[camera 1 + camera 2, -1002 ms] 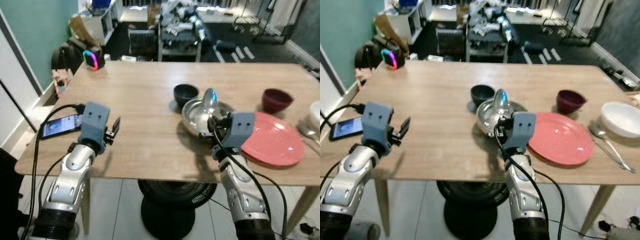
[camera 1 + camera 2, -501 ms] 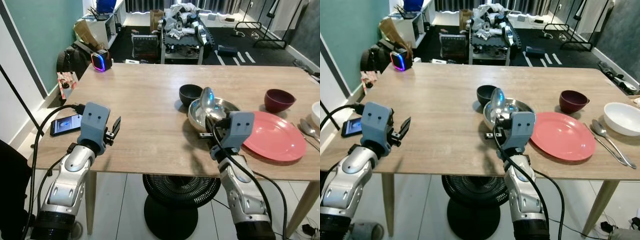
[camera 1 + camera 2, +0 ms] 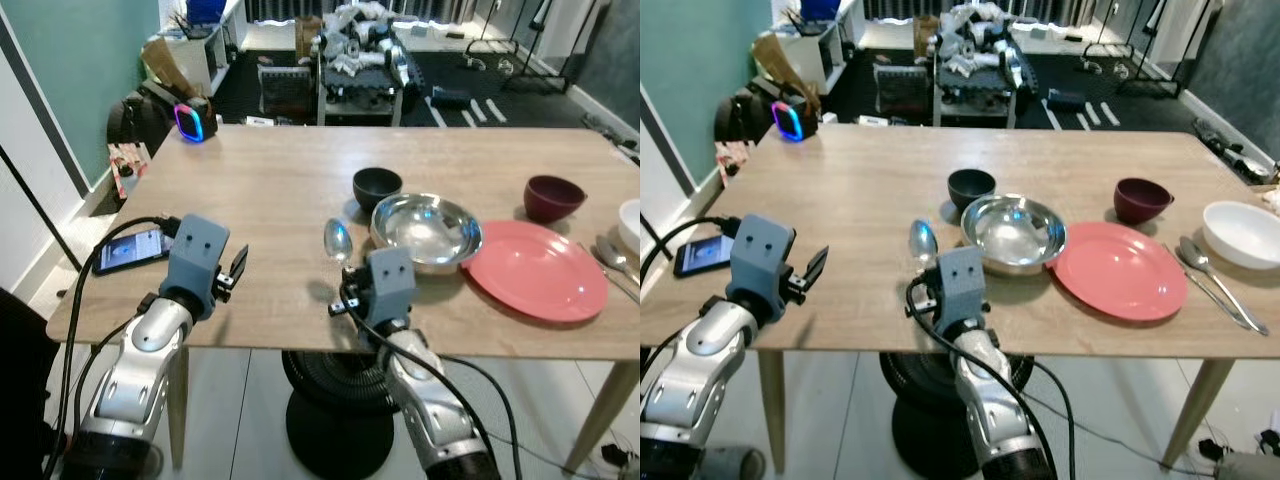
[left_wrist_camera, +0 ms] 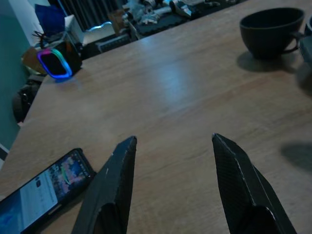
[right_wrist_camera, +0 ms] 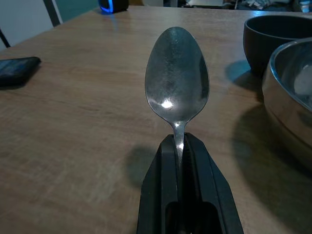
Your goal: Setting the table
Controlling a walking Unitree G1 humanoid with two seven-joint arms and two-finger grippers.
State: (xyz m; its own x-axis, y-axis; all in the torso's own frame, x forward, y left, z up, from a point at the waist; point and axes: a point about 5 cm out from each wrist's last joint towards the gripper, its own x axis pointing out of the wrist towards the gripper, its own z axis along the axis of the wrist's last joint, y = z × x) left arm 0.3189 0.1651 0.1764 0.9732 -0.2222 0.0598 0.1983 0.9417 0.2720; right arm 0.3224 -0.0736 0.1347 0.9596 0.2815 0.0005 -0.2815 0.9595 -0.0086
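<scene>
a: what's nearest the camera?

b: the two arms at the bottom of the frame. the right end effector (image 3: 343, 290), lower centre, is clamped on the handle of a spoon (image 3: 336, 240), which stands up over the near edge of the counter (image 3: 270, 200) with its bowl just left of the steel bowl (image 3: 425, 229)

a: and the other arm?

b: the left end effector (image 3: 238, 265) sits lower left over the near edge of the counter, its fingers (image 4: 117, 180) spread apart with nothing between them. a phone (image 3: 131, 250) lies just left of it, screen lit

a: what's farther in?

b: the steel bowl sits at centre, and a red plate (image 3: 535, 273) lies just right of it, their edges touching or nearly so. behind the steel bowl, slightly left, is a small black bowl (image 3: 377, 185). a maroon bowl (image 3: 555, 195) stands beyond the plate toward the right. at the right edge are a white bowl (image 3: 1244, 232) and a spoon and a thinner piece of cutlery lying on the counter

a: and at the far side?

b: a small speaker (image 3: 194, 122) glowing in colours on the far left corner of the counter, upper left of the frame
</scene>
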